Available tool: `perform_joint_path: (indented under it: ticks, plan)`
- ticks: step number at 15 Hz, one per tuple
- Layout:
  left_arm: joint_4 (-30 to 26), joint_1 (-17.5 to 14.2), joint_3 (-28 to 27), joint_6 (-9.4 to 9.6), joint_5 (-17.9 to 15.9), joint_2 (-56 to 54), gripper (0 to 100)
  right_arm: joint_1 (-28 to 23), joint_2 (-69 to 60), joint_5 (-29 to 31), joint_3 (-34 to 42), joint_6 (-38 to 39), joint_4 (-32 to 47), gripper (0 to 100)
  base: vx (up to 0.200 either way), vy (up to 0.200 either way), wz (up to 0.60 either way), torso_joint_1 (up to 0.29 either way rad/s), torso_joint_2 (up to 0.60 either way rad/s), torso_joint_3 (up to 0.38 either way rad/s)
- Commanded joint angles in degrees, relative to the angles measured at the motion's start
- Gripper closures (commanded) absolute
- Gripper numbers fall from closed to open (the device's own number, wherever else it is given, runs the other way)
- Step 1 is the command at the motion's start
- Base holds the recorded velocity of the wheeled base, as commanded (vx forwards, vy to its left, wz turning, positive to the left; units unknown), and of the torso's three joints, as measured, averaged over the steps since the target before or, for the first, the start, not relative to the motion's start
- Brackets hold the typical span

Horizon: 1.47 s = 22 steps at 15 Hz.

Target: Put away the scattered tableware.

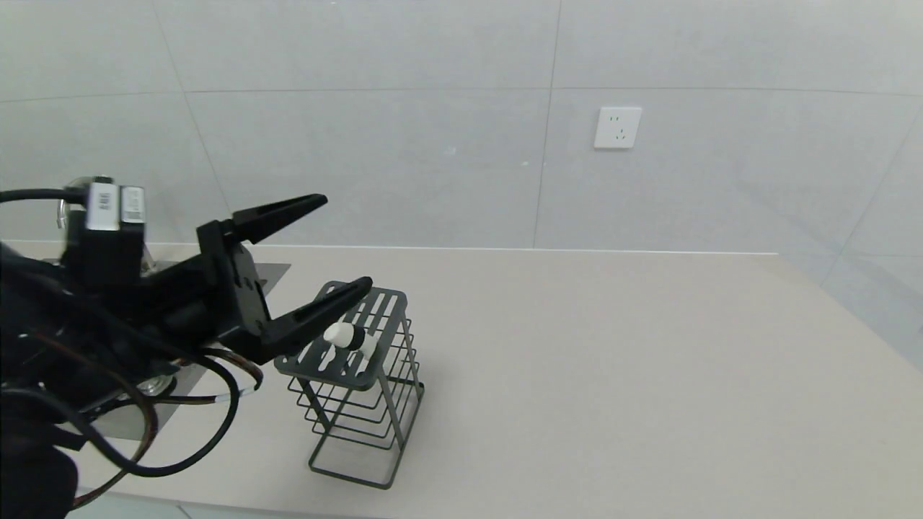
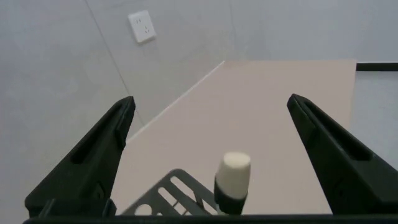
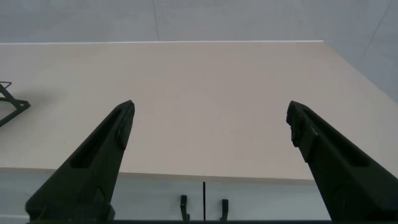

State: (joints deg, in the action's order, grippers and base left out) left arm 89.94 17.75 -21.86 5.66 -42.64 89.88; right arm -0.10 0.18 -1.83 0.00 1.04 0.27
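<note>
Looks like we're at the drop-off bit: left gripper [image 1: 346, 239] hangs wide open w/ nothing in it just over the wire rack [image 1: 360, 404], and a white-tipped utensil handle [image 1: 339, 334] pokes up thru the rack's slotted top. Right gripper [image 3: 208, 109] is spread open too, in front of the counter [image 1: 613, 360]. Next, imo, we lift the left arm away w/o clipping that handle, then hunt for more tableware

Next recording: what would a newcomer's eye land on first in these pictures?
The black left gripper dominates the left of the head view, jaws wide apart, held just beside and above the dark wire cutlery rack on the beige countertop. A white-tipped utensil handle pokes up through the rack's slotted top. Farther back, a white wall socket sits on the grey tiled wall.
</note>
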Motion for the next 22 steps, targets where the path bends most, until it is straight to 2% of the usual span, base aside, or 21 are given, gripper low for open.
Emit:
perform_joint_path:
  ticks: [1,2,4,5,6,8,9,10,11,12,13,14,15,17,18,19,20,21,22]
  plan:
    - [0.1,-0.2,1.6,-0.30,0.5,-13.1,0,0.0,0.0,0.0,0.0,0.0,0.0,0,0.000,0.000,0.00,0.000,0.00,0.000]
    - [0.1,-0.3,3.8,-0.38,1.0,-16.7,0,0.0,0.0,0.0,0.0,0.0,0.0,0,0.000,0.000,0.00,0.000,0.00,0.000]
    - [0.0,-5.3,13.4,-2.40,5.4,-26.2,0,0.0,0.0,0.0,0.0,0.0,0.0,0,0.000,0.000,0.00,0.000,0.00,0.000]
    - [-1.5,-7.6,17.4,-4.43,6.7,-30.7,0,0.0,0.0,0.0,0.0,0.0,0.0,0,0.000,0.000,0.00,0.000,0.00,0.000]
    - [-3.7,-9.9,21.5,-7.33,7.8,-35.9,0,0.0,0.0,0.0,0.0,0.0,0.0,0,0.000,0.000,0.00,0.000,0.00,0.000]
    - [-17.0,-12.2,21.9,-11.46,9.9,-48.7,0,0.0,0.0,0.0,0.0,0.0,0.0,0,0.000,0.000,0.00,0.000,0.00,0.000]
    - [-22.4,-12.7,21.9,-12.60,10.7,-53.4,0,0.0,0.0,0.0,0.0,0.0,0.0,0,0.000,0.000,0.00,0.000,0.00,0.000]
    - [-37.9,-13.7,21.3,-13.22,12.2,-64.7,0,0.0,0.0,0.0,0.0,0.0,0.0,0,0.000,0.000,0.00,0.000,0.00,0.000]
    - [-45.8,-14.3,20.5,-13.22,12.3,-70.7,0,0.0,0.0,0.0,0.0,0.0,0.0,0,0.000,0.000,0.00,0.000,0.00,0.000]
    - [-58.1,-15.3,18.9,-13.22,12.2,-78.5,0,0.0,0.0,0.0,0.0,0.0,0.0,0,0.000,0.000,0.00,0.000,0.00,0.000]
    - [-58.7,-15.3,18.8,-13.22,12.3,-78.9,0,0.0,0.0,0.0,0.0,0.0,0.0,0,0.000,0.000,0.00,0.000,0.00,0.000]
    - [-71.2,-16.9,19.8,-13.04,12.2,-86.7,0,0.0,0.0,0.0,0.0,0.0,0.0,0,0.000,0.000,0.00,0.000,0.00,0.000]
    - [-74.3,-17.7,21.8,-12.95,12.2,-89.9,0,0.0,0.0,0.0,0.0,0.0,0.0,0,0.000,0.000,0.00,0.000,0.00,0.000]
    - [-79.3,-17.7,21.9,-8.64,14.9,-89.9,0,0.0,0.0,0.0,0.0,0.0,0.0,0,0.000,0.000,0.00,0.000,0.00,0.000]
    - [-83.8,-17.7,21.9,-3.72,19.4,-89.9,0,0.0,0.0,0.0,0.0,0.0,0.0,0,0.000,0.000,0.00,0.000,0.00,0.000]
    - [-87.2,-17.7,21.8,0.23,23.0,-89.9,0,0.0,0.0,0.0,0.0,0.0,0.0,0,0.000,0.000,0.00,0.000,0.00,0.000]
    - [-87.0,-17.7,21.7,2.17,27.8,-89.9,0,0.0,0.0,0.0,0.0,0.1,0.0,0,0.000,0.000,0.00,0.000,0.00,0.000]
    - [-87.3,-17.7,21.9,1.90,35.4,-89.9,0,0.0,0.0,0.1,0.0,0.2,0.0,0,0.000,0.000,0.00,0.000,0.00,0.000]
    - [-87.4,-17.7,21.9,1.02,38.1,-89.9,0,0.0,0.0,0.2,0.0,0.2,0.0,0,0.000,0.000,0.00,0.000,0.00,0.000]
